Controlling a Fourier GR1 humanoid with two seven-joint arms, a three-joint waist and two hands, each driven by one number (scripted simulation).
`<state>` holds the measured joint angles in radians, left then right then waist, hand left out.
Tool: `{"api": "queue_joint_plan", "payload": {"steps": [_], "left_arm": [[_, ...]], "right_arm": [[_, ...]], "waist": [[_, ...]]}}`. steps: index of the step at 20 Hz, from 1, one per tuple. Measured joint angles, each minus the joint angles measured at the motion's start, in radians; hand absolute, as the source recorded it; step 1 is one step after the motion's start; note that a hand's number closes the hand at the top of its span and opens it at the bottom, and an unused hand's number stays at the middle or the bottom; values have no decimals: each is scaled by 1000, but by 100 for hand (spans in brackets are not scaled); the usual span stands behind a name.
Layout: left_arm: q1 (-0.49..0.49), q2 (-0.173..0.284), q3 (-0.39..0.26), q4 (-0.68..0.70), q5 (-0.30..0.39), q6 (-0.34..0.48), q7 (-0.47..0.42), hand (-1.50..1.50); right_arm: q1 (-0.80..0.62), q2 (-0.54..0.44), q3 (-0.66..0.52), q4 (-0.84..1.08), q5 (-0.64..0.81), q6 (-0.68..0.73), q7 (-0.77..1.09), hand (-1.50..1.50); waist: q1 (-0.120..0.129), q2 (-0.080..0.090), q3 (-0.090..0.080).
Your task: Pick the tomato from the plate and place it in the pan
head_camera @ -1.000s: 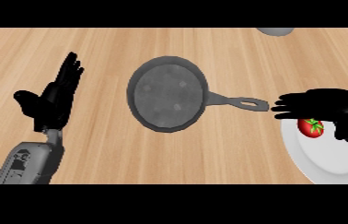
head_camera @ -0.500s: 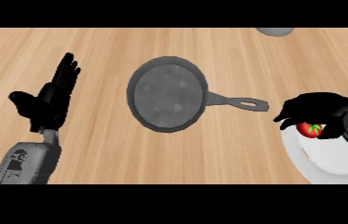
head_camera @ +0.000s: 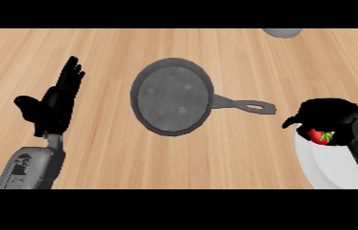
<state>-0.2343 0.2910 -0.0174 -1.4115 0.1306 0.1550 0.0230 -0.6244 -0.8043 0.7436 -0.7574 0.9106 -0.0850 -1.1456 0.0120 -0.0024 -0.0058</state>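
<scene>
Right hand closing on the tomato at the plate, pan waiting to the left.

Head view: the right hand (head_camera: 327, 114) curls over the tomato (head_camera: 321, 137), fingers wrapped round it, above the white plate (head_camera: 328, 170) at the right edge. The pan (head_camera: 172, 96) lies well apart to the left on the counter (head_camera: 231, 163), its handle pointing toward the plate. To do this well, I judge the lift should come straight up, clear the handle, then travel left over the pan's middle. The left hand (head_camera: 52, 106) rests open at the left, fingers up.
</scene>
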Motion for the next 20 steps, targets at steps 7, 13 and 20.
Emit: {"api": "queue_joint_plan", "payload": {"steps": [7, 13, 20], "left_arm": [[7, 5, 11, -4, -6, 7, 16, 0], [27, 11, 20, 7, -5, 12, 23, 0], [39, 13, 27, 14, -3, 15, 31, 0]], "right_arm": [[18, 172, -45, -74, -64, 104, 267, 150], [16, 326, -135, -110, -108, 117, 558, 150], [18, 564, -257, -219, -184, 0, 922, 150]], "waist": [[-30, -27, -18], [-76, -65, -24], [-96, -81, -12]]}}
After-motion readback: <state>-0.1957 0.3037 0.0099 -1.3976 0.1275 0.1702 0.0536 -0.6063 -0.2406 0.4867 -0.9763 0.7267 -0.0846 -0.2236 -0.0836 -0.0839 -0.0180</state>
